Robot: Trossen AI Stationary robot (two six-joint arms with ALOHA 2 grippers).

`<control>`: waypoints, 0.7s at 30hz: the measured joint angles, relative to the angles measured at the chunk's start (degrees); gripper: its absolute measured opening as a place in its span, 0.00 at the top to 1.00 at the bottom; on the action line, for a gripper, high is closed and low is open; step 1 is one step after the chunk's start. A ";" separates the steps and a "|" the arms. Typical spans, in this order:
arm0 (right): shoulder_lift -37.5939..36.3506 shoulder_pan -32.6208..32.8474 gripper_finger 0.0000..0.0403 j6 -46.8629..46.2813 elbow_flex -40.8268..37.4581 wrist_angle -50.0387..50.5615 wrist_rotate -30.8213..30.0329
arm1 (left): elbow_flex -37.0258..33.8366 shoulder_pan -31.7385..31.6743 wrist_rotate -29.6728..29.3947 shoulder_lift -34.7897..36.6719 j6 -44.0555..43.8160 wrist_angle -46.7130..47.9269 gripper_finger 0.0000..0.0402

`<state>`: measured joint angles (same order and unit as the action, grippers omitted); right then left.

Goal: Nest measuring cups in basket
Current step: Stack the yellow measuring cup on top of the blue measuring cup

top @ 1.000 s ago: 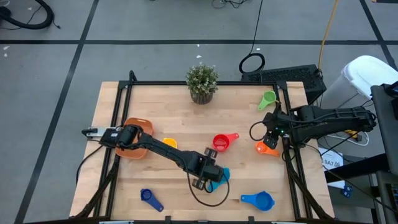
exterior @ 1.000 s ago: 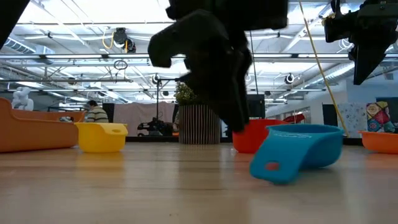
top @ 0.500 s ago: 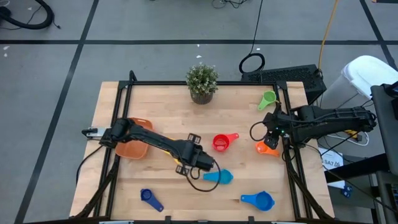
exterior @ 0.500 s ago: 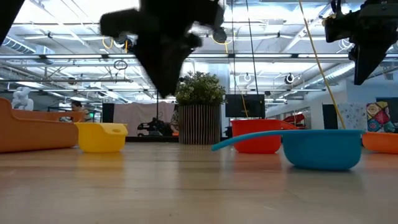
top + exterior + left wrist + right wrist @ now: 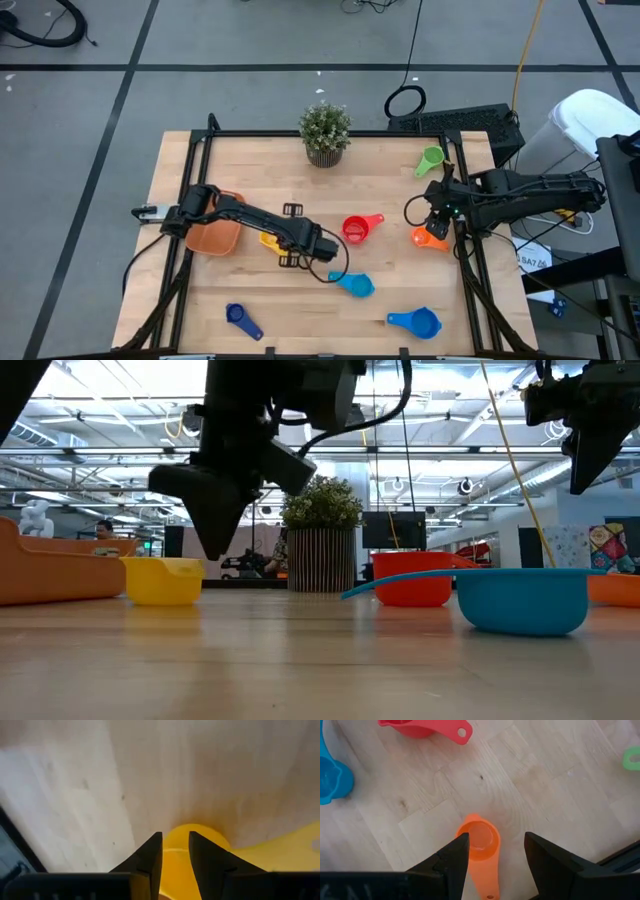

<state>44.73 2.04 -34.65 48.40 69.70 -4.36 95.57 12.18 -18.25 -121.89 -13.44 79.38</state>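
Note:
My left gripper (image 5: 175,847) hangs over the yellow cup (image 5: 196,839), fingers pointing steeply down with a narrow gap, just right of the orange basket (image 5: 212,238). In the low view it (image 5: 215,548) hangs just above the yellow cup's (image 5: 162,580) rim, and I see no touch. The light blue cup (image 5: 355,285) stands upright on its base near the front. The red cup (image 5: 355,229) is at mid-table. My right gripper (image 5: 495,847) waits open above the small orange cup (image 5: 480,839) at the right edge.
A potted plant (image 5: 325,132) stands at the far middle. The green cup (image 5: 430,160) lies at the far right. The dark blue cup (image 5: 241,319) and the blue cup (image 5: 416,322) lie near the front edge. A black cable (image 5: 320,275) loops under my left arm.
My left gripper has left the light blue cup and gone toward the table's left and far side, stopping over the yellow cup and tipping more steeply down. The light blue cup was tilted on its side a second ago and now stands upright.

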 joint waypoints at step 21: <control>-0.25 0.00 0.55 4.13 0.00 0.02 -0.24 | 0.11 -0.43 7.50 7.93 -37.88 1.18 0.76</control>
<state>44.48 2.04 -30.52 48.40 69.72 -4.60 95.68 11.75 -10.75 -113.96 -51.32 80.56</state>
